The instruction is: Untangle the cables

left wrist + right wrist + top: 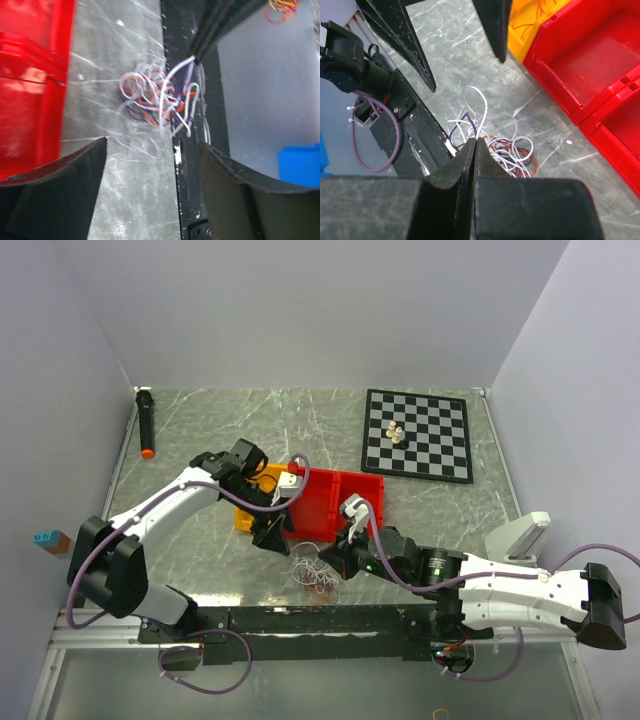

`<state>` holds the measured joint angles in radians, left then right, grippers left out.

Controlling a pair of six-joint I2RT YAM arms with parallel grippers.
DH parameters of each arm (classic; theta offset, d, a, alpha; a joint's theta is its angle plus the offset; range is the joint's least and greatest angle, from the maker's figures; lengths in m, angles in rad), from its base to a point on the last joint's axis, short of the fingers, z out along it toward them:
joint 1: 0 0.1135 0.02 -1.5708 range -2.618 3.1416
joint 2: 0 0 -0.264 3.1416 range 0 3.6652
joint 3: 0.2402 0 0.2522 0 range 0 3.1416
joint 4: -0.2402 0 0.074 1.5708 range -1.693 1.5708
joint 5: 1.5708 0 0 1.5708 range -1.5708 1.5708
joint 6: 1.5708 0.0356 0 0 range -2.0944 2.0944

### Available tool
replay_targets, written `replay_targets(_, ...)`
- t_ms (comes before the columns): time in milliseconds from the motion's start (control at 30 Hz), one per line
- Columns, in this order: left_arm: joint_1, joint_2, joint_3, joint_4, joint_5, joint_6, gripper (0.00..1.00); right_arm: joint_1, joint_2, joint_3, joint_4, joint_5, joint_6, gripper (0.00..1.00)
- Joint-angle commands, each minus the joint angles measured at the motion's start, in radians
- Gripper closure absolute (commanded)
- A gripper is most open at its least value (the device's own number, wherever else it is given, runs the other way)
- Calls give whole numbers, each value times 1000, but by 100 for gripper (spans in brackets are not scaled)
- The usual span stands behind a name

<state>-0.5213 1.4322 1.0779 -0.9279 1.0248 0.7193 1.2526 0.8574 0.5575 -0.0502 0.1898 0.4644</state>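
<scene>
The cables (315,575) are a small clump of white, orange-red and dark purple loops hanging from my right gripper above the marble table by its near edge. They also show in the left wrist view (159,97) and the right wrist view (512,150). My right gripper (476,141) is shut, and a white cable (482,107) rises in a loop from its tips; it sits at the clump's right side (336,560). My left gripper (152,150) is open and empty, hovering just left of and above the clump (271,536). Its fingers (417,47) are left of the clump.
Red bins (345,498) and a yellow bin (250,512) holding orange wires stand just behind the clump. A black rail (320,620) runs along the near edge. A chessboard (430,450) with pieces lies far right, a black marker (146,423) far left.
</scene>
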Motion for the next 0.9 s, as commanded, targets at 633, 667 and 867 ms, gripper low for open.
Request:
replay_targets(633, -2, -88, 23, 227, -146, -175, 19, 5, -78, 48, -255, 327, 147, 100)
replay_targets(667, -3, -92, 28, 224, -149, -169, 19, 5, -86, 44, -285, 348, 178, 100)
replay_targets(867, -123, -101, 21, 153, -280, -92, 20, 4, -40, 71, -466, 468, 359, 100)
